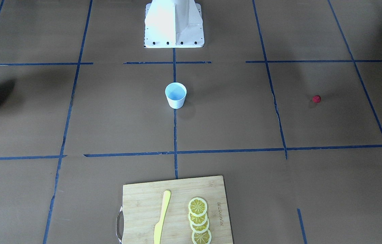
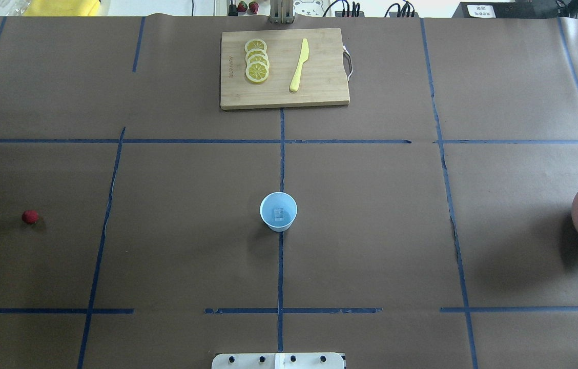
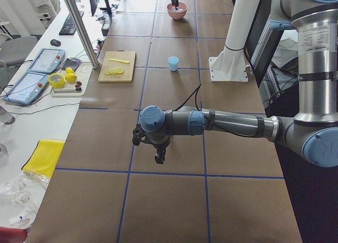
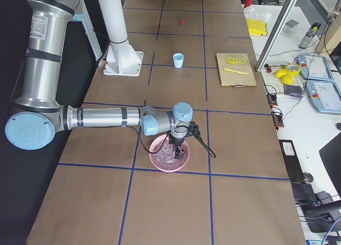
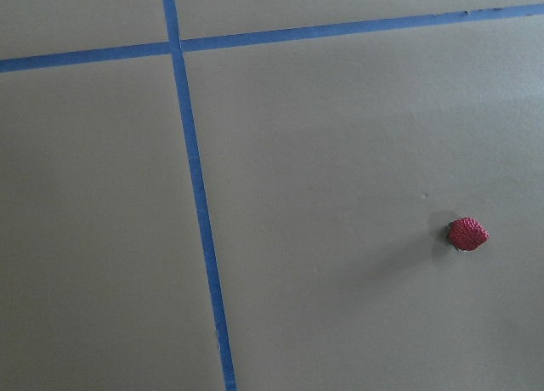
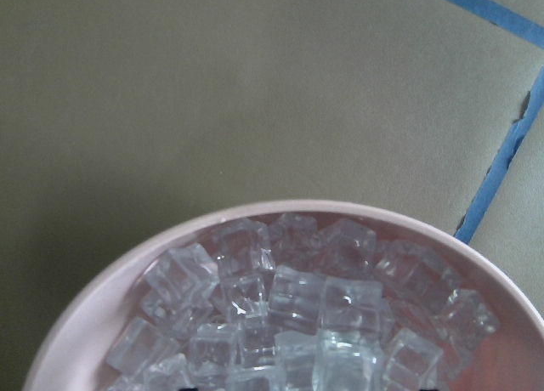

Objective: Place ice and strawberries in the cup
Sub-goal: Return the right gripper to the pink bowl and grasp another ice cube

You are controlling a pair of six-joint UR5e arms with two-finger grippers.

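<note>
Two arms low over the table, one at each end; cup at centre.
Left arm (image 3: 232, 121) stretches level, its left gripper (image 3: 159, 157) pointing down above bare table. Right arm (image 4: 101, 118) stretches level, its right gripper (image 4: 177, 149) pointing down over the bowl (image 4: 157, 161) of ice (image 6: 289, 306). How far either gripper's fingers are spread cannot be told. The bowl is cut off at the frame edge in the overhead and front views. The cup (image 2: 278, 211) stands upright on the centre tape line and holds one ice cube (image 2: 279, 213). The strawberry (image 5: 467, 234) lies on the table, well apart from the cup, on the robot's left.
</note>
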